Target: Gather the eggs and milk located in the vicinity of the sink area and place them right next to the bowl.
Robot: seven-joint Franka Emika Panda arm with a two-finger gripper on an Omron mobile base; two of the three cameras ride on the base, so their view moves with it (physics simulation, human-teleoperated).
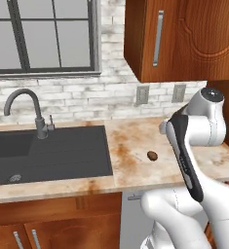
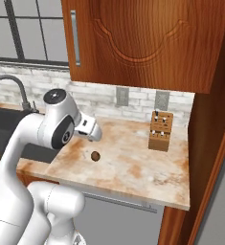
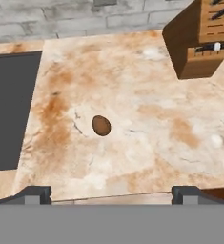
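The dark brown egg [image 3: 101, 125] lies on its side on the bare counter [image 3: 147, 143], free of any grip, a little way from the sink [image 1: 47, 153]; in the hand view it sits just left of centre with the basin's dark edge at nine o'clock and a wooden knife block [image 3: 199, 40] far off at two o'clock. It looks loose there because it is one of the things to be collected and nothing has lifted it yet. The tool [image 3: 111, 193] hangs above the counter looking down, its two dark fingertips [image 3: 35, 193] spread wide with nothing between them, the egg at twelve o'clock from their midpoint; that pose reads as a line-up for a descent onto the egg. The egg's roundness suggests it could roll if nudged from one side. In the left base view the egg lies at three o'clock from the basin, with the gooseneck faucet [image 1: 26, 104] behind the sink at eleven o'clock. The counter is mottled tan stone with rusty patches, backed by pale brick with two wall outlets [image 1: 143, 95], a window [image 1: 43, 36] over the sink and a reddish wood cabinet [image 1: 184, 39] above.
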